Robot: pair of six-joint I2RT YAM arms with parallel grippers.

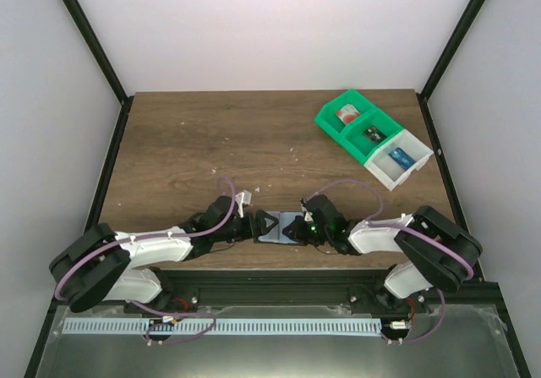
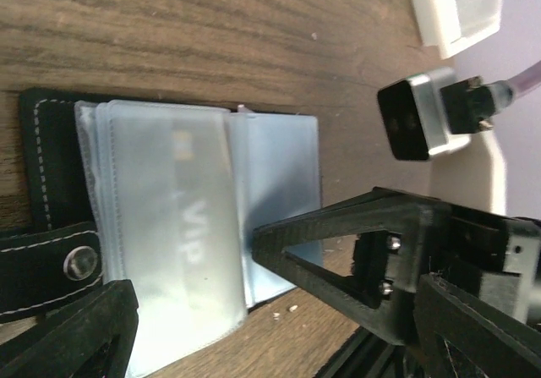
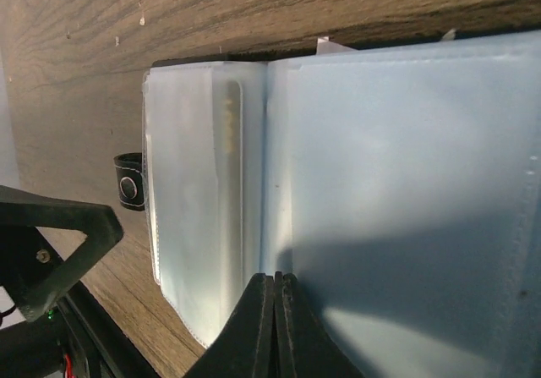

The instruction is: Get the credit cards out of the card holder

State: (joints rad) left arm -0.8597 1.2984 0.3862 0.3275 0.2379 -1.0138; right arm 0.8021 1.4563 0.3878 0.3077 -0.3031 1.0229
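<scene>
Right gripper [image 3: 272, 285]: fingers pressed flat together with no gap, tips planted on the clear sleeves near the fold; probably pinning the booklet down for the other claw; thin leaf caught between them or not, cannot tell.
Left gripper [image 2: 193, 266]: spread wide, one finger either side of the outer sleeve's free end, clamped on nothing; seemingly poised to close on a card end.
Card holder [image 1: 283, 226]: lying open and flat on the wooden table [image 1: 211, 141], right at the near edge, between both grippers; light blue panels, frosted plastic pockets fanned on top, black stitched backing beneath.
Credit cards [image 2: 182, 226]: not yet out; one with pale "VIP" lettering visible through the frosted pocket under the left gripper; perhaps a second, only a pale strip in the farther pocket of the right wrist view; count unclear.
Snap tab [image 2: 51, 264]: black strap with metal stud, undone, lying out sideways, just beside the left gripper's lower finger; possible snag.
Obstacles: overlapping sleeves hiding card edges, probably slippery; both claws crowded over one small thing, little room to swing.
Bins: green bin [image 1: 351, 124] and white bin [image 1: 397, 160] at the far right of the table, touching each other, well apart from the holder, small items inside; possibly the drop spot, only a guess.
Stage: judged early, extraction not begun.
</scene>
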